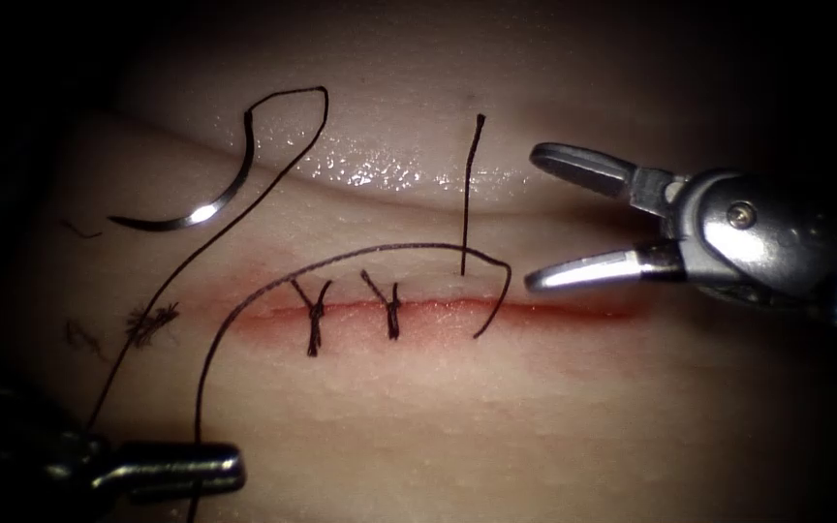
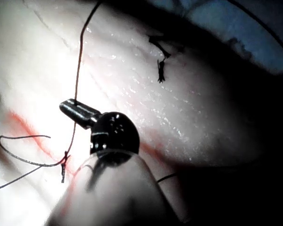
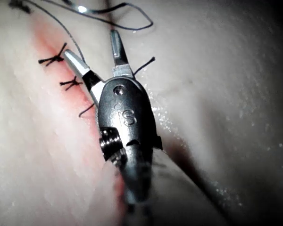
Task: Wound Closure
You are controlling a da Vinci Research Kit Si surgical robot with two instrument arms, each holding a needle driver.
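The right tool [image 1: 535, 223] hangs with its jaws spread wide and empty, just right of the short thread end [image 1: 470, 194] that stands up from the tissue [image 1: 535, 426] beside the cut [image 1: 554, 312]. The left tool [image 1: 181, 470] is clenched on the long thread [image 1: 207, 368] that loops over to the newest stitch. The needle [image 1: 207, 203] lies free on the tissue, up and well away from both tools, not in the flesh. Two knots [image 1: 317, 315] sit left of the right tool's tips. To do well, I judge the right jaws should close squarely on the short end, the long strand kept gently taut
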